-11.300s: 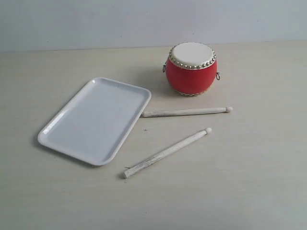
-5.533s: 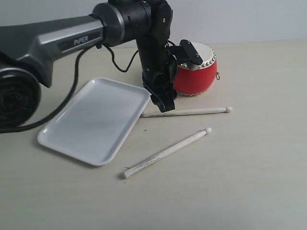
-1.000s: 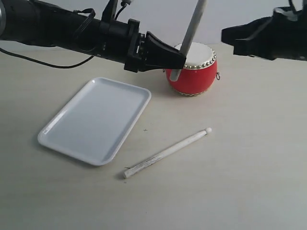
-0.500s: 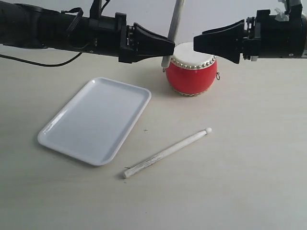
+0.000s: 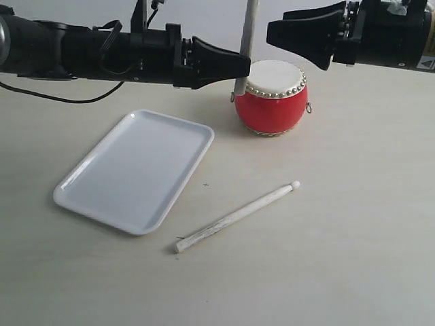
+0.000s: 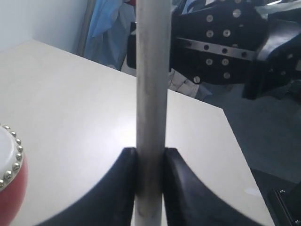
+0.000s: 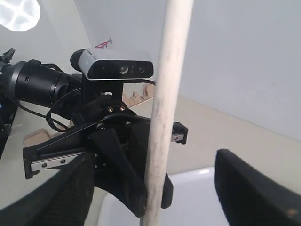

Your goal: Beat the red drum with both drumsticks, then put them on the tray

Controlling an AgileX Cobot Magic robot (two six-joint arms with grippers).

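Exterior view gives us the layout: the left claw holds one drumstick nearly upright at the red drum's 10 o'clock edge. Both wrist views show us both pads pressed against that stick. Right wrist view shows us the right claw spread wide, gripping nothing. The tray lies at the drum's 8 o'clock; the second drumstick lies on the surface at the tray's 4 o'clock, outside its rim.
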